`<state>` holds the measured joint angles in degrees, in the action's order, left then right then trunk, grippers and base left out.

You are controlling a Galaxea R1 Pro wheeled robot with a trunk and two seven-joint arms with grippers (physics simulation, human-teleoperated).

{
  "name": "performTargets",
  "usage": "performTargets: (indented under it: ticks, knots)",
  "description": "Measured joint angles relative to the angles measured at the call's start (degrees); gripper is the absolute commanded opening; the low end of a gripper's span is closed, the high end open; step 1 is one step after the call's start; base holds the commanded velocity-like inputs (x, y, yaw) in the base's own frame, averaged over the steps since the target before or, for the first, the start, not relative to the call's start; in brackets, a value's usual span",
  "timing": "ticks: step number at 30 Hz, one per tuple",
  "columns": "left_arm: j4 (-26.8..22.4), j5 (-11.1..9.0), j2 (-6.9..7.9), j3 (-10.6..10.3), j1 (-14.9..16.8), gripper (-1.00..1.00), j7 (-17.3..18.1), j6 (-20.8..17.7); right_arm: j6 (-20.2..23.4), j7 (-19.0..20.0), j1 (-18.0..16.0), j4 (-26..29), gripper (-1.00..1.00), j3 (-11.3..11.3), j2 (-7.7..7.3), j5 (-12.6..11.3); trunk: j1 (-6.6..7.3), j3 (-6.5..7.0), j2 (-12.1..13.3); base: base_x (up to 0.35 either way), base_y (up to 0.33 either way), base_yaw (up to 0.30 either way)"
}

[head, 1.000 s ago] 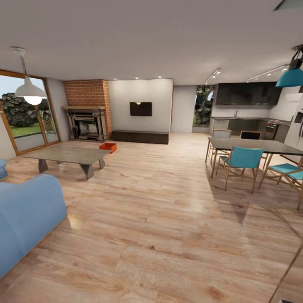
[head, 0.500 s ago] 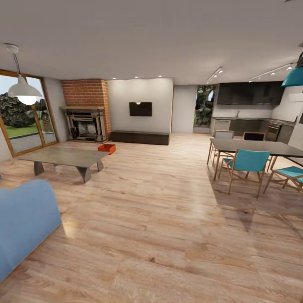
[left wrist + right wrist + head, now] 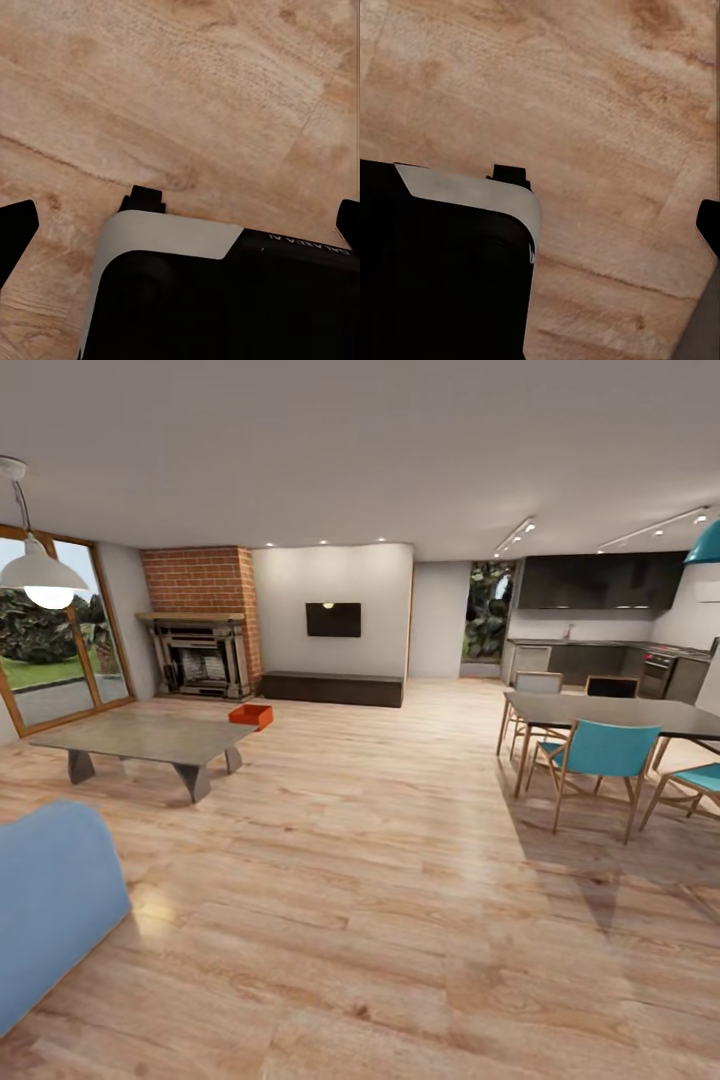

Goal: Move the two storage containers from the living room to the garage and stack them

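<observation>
Wood-plank floor beneath left tool, fingers spread wide, holding nothing.

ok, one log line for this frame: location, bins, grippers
loc: living room | storage container: one seen, on wood floor past coffee table, near fireplace | left gripper: open, empty | right gripper: unclear

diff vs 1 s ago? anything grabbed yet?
Only the head camera has shifted: the sofa and hanging lamp slide leftward in frame, the dining table sits slightly lower. Nothing grabbed. The orange-red container stays on the wood floor beyond the coffee table.
</observation>
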<state>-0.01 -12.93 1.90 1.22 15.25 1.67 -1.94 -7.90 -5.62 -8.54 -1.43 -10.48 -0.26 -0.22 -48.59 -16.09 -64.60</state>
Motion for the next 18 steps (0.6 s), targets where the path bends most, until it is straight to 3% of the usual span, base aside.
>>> performTargets:
  ticks: [18]
  knots:
    - [0.0, 0.0, 0.02, 0.0, 0.0, 1.00, 0.0, -0.5, 0.0, 0.0, 0.0, 0.0, 1.00, -0.1, 0.05, 0.1, 0.00, 0.00, 0.0, 0.324, 0.000, 0.000]
